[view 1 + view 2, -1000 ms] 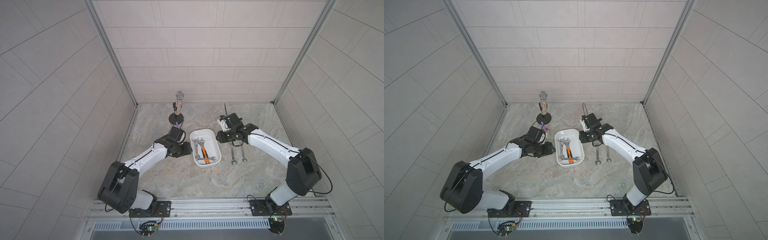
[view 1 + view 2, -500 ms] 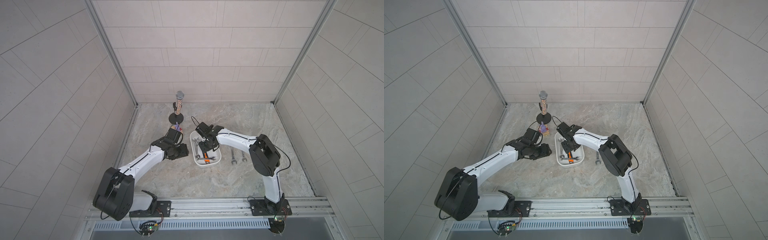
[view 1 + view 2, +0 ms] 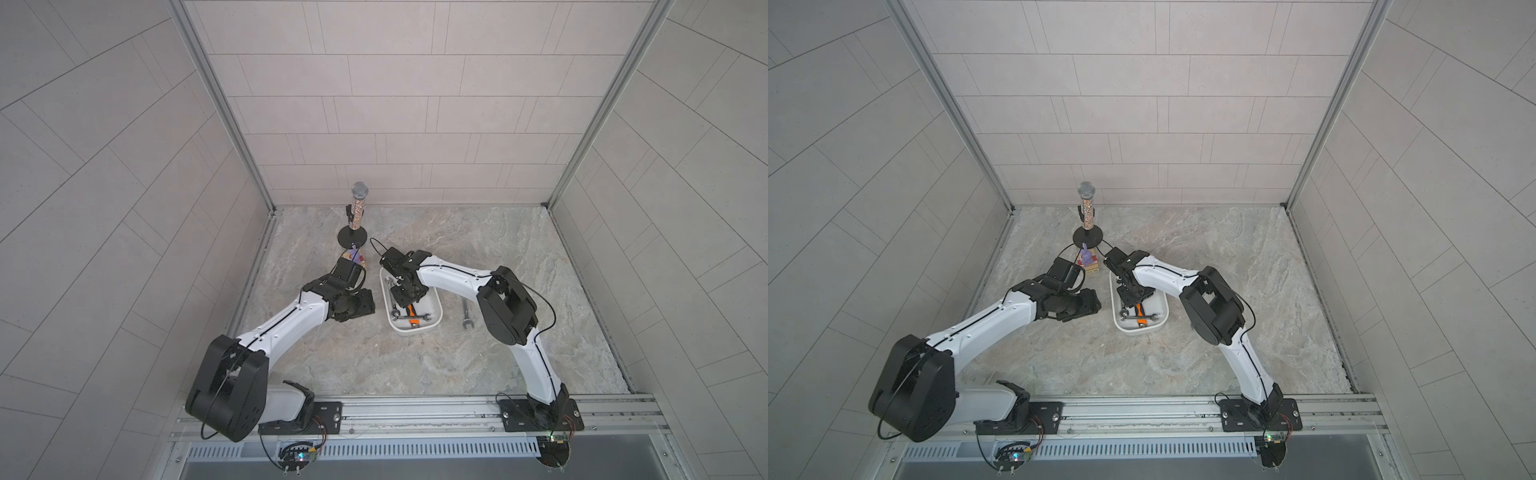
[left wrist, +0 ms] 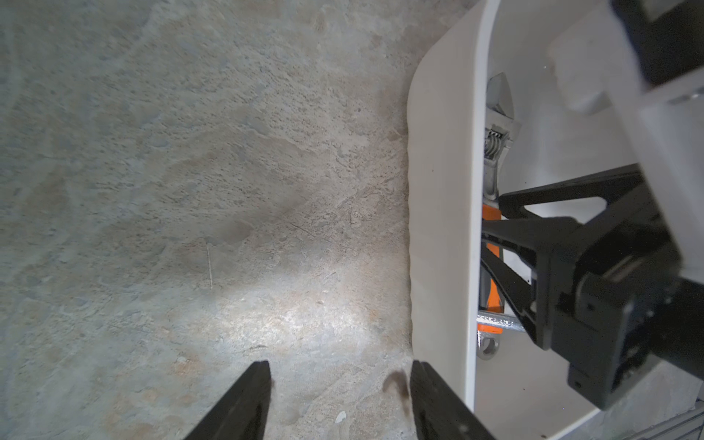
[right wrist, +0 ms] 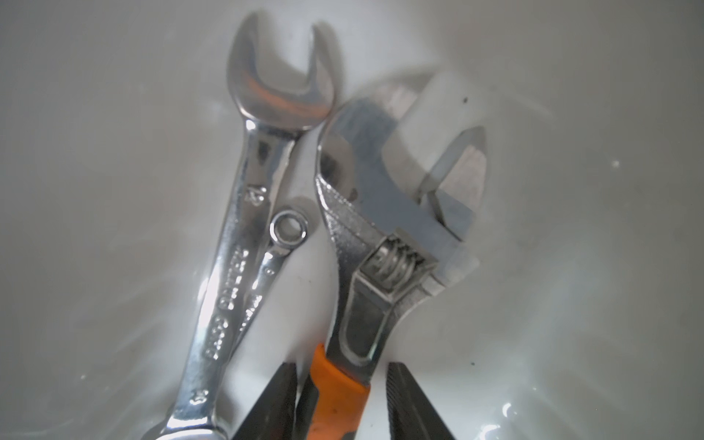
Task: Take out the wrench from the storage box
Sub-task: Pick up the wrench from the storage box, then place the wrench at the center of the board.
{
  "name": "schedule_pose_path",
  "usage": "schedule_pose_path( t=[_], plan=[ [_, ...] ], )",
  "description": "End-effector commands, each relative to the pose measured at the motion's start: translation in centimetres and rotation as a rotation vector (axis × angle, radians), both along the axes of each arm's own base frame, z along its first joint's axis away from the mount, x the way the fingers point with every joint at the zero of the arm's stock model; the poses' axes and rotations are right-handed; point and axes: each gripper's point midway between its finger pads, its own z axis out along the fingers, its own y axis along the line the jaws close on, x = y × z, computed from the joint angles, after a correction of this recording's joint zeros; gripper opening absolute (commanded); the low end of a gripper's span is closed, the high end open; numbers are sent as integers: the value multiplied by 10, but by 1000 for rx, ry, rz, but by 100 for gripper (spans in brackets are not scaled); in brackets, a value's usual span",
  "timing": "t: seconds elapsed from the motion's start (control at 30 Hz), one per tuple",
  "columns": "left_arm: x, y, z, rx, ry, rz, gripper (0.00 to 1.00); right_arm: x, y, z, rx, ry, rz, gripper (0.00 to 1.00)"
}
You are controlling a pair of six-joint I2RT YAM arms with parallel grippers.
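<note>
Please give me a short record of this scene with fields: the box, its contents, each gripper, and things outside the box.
box: white, no lid, on the table between the arms
contents: adjustable wrench with orange handle; combination wrench beside it; third wrench lying across
right gripper: inside the box, open, jaws either side of the orange handle
left gripper: open, empty, just outside the box wall
outside: loose wrench on the table; microphone at the back

The left arm (image 3: pixel 286 320) stretches low and forward, the left gripper (image 4: pixel 339 375) with jaws parted. The right arm (image 3: pixel 453 278) folds inward, the right gripper (image 5: pixel 341 381) pointing down, jaws apart.
</note>
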Motion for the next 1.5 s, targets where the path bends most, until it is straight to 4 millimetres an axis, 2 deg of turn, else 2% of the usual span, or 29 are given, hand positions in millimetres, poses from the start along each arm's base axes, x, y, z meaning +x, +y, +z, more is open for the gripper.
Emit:
schedule_pose_path(
  t=[0.0, 0.13, 0.27, 0.47, 0.9, 1.23, 1.33, 1.47],
  plan=[
    [-1, 5, 4, 10, -11, 4, 65, -8, -10, -16, -67, 40, -20, 40],
    [0, 3, 3, 4, -10, 0, 65, -8, -16, -24, -90, 49, -37, 37],
    [1, 3, 3, 2, -13, -1, 65, -10, -21, -26, -105, 55, -54, 30],
    [2, 2, 4, -5, -18, 1, 65, -10, -21, -17, -94, 43, -86, 22],
    [0, 1, 6, -23, -25, 7, 65, 12, -13, 50, 10, -92, -150, 9],
    [0, 0, 9, -36, -34, 6, 65, 25, -10, 93, 65, -164, -168, 4],
    [2, -1, 10, -40, -37, 5, 65, 31, -13, 114, 89, -195, -176, 3],
    [6, -5, 15, -57, -46, 5, 65, 44, -26, 146, 117, -256, -205, 2]
  ],
)
